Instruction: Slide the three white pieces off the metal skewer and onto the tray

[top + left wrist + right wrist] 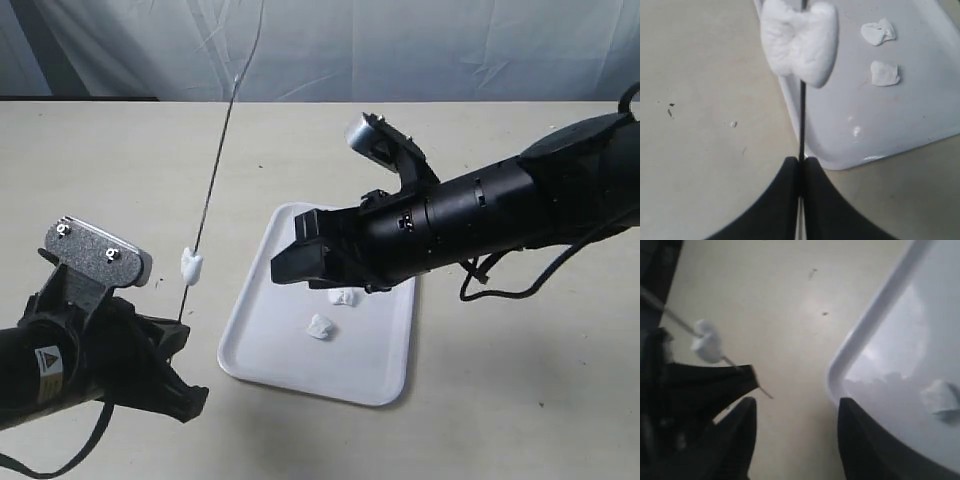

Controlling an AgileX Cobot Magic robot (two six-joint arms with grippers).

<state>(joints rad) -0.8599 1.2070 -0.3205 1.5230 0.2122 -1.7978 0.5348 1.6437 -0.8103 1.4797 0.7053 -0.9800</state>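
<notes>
Two white pieces [320, 326] lie on the tray [370, 350] near the partly open right fingers [297, 262], and the third piece [190, 266], just beyond left fingers [790, 182] pinching the metal skewer [212, 180], likely needs sliding off next.

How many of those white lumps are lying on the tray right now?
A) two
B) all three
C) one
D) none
A: one white piece and another white piece lie on the tray; the third white piece sits on the metal skewer.
</notes>
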